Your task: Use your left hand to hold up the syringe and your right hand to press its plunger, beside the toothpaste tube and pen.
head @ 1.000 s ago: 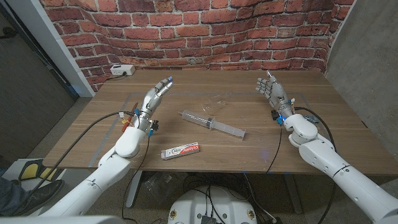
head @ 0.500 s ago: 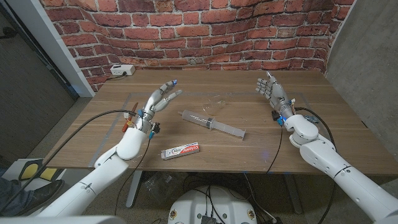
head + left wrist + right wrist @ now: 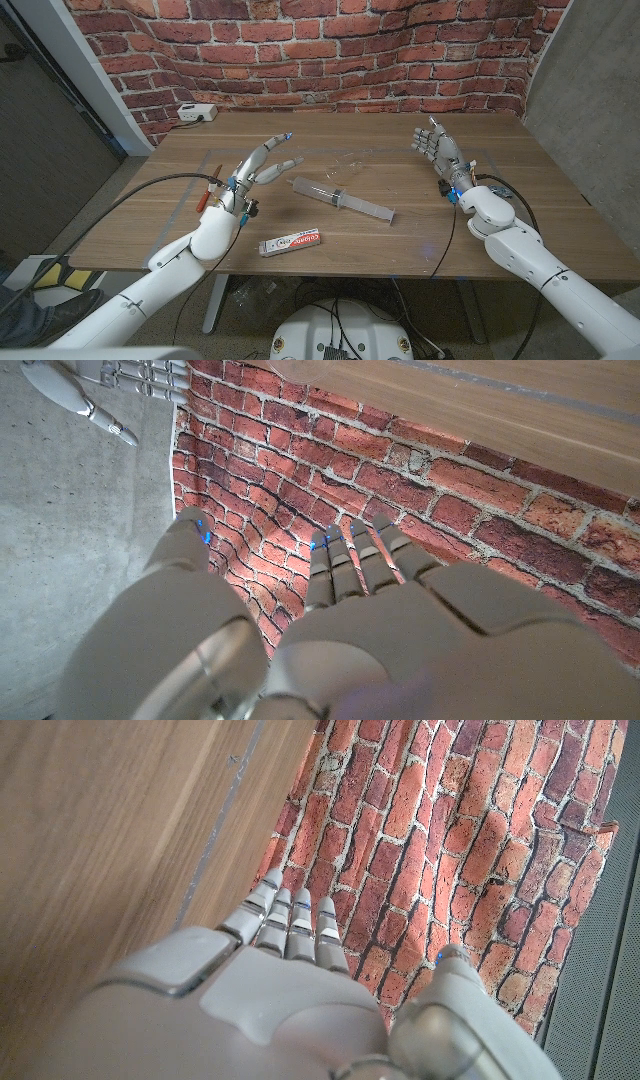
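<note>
A clear syringe (image 3: 342, 199) lies slanted in the middle of the wooden table (image 3: 360, 135), its nozzle end toward the left. In front of it rests a white and red toothpaste tube (image 3: 290, 243). My left hand (image 3: 260, 160) hovers left of the syringe's nozzle end, fingers spread and empty. At the table's right side my right hand (image 3: 436, 146) stands upright, fingers apart, holding nothing. The left wrist view shows my left hand (image 3: 330, 600) from behind against the brick wall, and the right wrist view shows my right hand (image 3: 290, 950) the same way.
A white power socket (image 3: 198, 112) sits at the back left by the brick wall. Cables run along both forearms. A small clear wrapper (image 3: 352, 160) lies behind the syringe. A person's shoe (image 3: 50, 305) is on the floor at lower left.
My left hand has swung right toward the syringe's nozzle end. The right hand, syringe and tube have stayed put.
</note>
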Available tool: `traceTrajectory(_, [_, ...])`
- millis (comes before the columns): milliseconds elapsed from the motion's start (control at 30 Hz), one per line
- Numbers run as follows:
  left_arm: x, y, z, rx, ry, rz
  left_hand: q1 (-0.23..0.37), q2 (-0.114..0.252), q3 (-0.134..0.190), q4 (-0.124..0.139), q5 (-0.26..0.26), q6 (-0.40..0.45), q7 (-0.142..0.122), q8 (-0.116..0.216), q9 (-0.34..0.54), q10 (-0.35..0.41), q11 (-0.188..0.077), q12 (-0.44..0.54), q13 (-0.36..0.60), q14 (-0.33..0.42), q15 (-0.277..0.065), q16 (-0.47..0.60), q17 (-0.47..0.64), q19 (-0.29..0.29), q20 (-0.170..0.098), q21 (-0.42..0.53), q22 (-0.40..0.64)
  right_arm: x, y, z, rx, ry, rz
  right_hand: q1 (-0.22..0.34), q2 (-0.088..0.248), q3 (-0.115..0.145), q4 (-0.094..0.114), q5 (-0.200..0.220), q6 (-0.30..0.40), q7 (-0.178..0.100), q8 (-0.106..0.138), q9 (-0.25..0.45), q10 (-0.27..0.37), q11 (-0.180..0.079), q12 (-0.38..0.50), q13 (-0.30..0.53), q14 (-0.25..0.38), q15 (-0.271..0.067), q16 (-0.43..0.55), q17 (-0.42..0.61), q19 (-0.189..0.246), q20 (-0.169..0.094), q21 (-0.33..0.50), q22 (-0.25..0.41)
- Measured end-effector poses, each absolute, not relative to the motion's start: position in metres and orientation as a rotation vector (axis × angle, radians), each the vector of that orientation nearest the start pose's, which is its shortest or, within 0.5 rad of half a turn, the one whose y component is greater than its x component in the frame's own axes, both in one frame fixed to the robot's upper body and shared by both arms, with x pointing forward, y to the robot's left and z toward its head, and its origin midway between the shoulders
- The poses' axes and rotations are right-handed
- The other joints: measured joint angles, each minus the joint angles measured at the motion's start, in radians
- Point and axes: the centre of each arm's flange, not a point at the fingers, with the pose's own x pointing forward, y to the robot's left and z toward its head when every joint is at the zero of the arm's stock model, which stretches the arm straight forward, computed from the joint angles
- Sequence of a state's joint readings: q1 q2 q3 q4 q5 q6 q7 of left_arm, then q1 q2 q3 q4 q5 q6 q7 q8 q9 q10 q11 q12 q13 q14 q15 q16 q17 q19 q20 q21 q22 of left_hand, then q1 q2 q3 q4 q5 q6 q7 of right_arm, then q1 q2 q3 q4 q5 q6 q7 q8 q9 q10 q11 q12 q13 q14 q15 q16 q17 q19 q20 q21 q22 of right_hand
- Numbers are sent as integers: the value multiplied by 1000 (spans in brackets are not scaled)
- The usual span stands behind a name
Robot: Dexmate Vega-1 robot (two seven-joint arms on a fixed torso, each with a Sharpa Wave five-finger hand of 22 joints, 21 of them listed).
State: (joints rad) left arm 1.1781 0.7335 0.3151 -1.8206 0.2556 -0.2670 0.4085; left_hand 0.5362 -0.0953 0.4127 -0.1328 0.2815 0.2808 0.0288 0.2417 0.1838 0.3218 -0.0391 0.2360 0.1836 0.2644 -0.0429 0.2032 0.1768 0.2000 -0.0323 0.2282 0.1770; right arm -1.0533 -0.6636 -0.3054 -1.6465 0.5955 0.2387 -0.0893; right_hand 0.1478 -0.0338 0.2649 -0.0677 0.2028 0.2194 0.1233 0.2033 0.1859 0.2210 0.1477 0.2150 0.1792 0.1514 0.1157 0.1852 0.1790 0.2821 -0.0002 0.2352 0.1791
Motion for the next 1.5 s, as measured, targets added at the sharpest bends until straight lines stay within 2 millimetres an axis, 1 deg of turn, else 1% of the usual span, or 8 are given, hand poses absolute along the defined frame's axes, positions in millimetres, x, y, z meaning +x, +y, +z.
traceTrajectory(367, [513, 240, -23, 947, -933, 14, 15, -2, 0, 0, 8, 0, 0, 0, 0, 4, -4, -2, 5, 0, 0, -4, 0, 7, 7, 0, 0, 584, -292, -31, -62, -632, 202, 4, 4, 4, -4, -3, 2, 2, 0, 0, 0, 0, 0, 5, 12, 2, 0, 0, 12, 2, 0, 0])
traceTrajectory(633, [511, 242, -12, 1072, -896, 32, 28, 11, 0, 0, 8, 29, -15, -6, 0, 22, -18, -8, 5, 36, 0, 1, 6, 76, 28, 20, 10, 583, -294, -32, -58, -631, 192, 4, 4, 4, -4, -3, 6, 6, 0, 0, 0, 0, 0, 5, 12, 2, 0, 0, 12, 2, 0, 0])
traceTrajectory(733, [511, 243, -8, 1108, -884, 36, 28, 11, 0, 0, 8, 45, -30, -6, 5, 29, -18, -8, 5, 41, 5, 1, 7, 77, 27, 20, 12, 583, -294, -32, -56, -631, 191, 4, 4, 4, -4, -3, 6, 6, 0, 0, 0, 0, 0, 5, 12, 2, 0, 0, 12, 2, 0, 0])
traceTrajectory(867, [510, 243, 0, 1182, -855, 33, 28, 10, 0, 0, 8, 49, -34, -6, 5, 32, -22, -8, 10, 39, 4, 1, 7, 56, 40, 16, 12, 583, -293, -32, -58, -624, 189, 4, 4, 3, -14, -3, 6, 6, 0, 0, 0, 0, 0, 5, 17, 4, 0, 0, 12, 2, 0, 0])
traceTrajectory(1167, [507, 240, 19, 1324, -817, 10, 28, 10, -3, 3, 8, 71, -46, 0, 5, 37, -27, -8, 10, 29, 2, -4, 7, 31, 40, 8, 12, 585, -290, -30, -65, -614, 195, 11, 3, 3, -14, -3, 6, 6, 0, 0, 0, 0, 0, 5, 17, 4, 0, 0, 12, 2, 0, 0])
traceTrajectory(1367, [504, 238, 32, 1395, -816, -5, 28, 10, -4, 5, 8, 71, -46, 0, 5, 39, -29, -15, 10, 26, 2, -4, 7, 32, 39, 8, 12, 587, -286, -25, -71, -616, 207, 13, 5, 3, -14, -3, 6, 6, 0, 0, 0, 0, 0, 5, 17, 4, 0, 0, 16, 6, 0, 0])
traceTrajectory(1433, [509, 238, 27, 1453, -744, -51, 34, 4, -4, 5, 8, 83, -46, 0, 5, 50, -39, -15, 10, 29, 2, -4, 7, 49, 34, 8, 12, 587, -285, -24, -73, -614, 210, 16, 8, 3, -14, -3, 6, 6, 0, 0, 0, 0, 0, 5, 17, 4, 0, 0, 16, 6, 0, 0])
traceTrajectory(1500, [507, 236, 34, 1475, -754, -55, 37, 1, -4, 5, 8, 91, -52, 0, 5, 58, -47, -15, 10, 44, 2, -4, 6, 62, 35, 8, 12, 588, -285, -24, -75, -611, 211, 18, 11, 6, -16, -3, 6, 6, 0, 0, 0, 0, 0, 5, 17, 4, 0, 0, 16, 6, 0, 0])
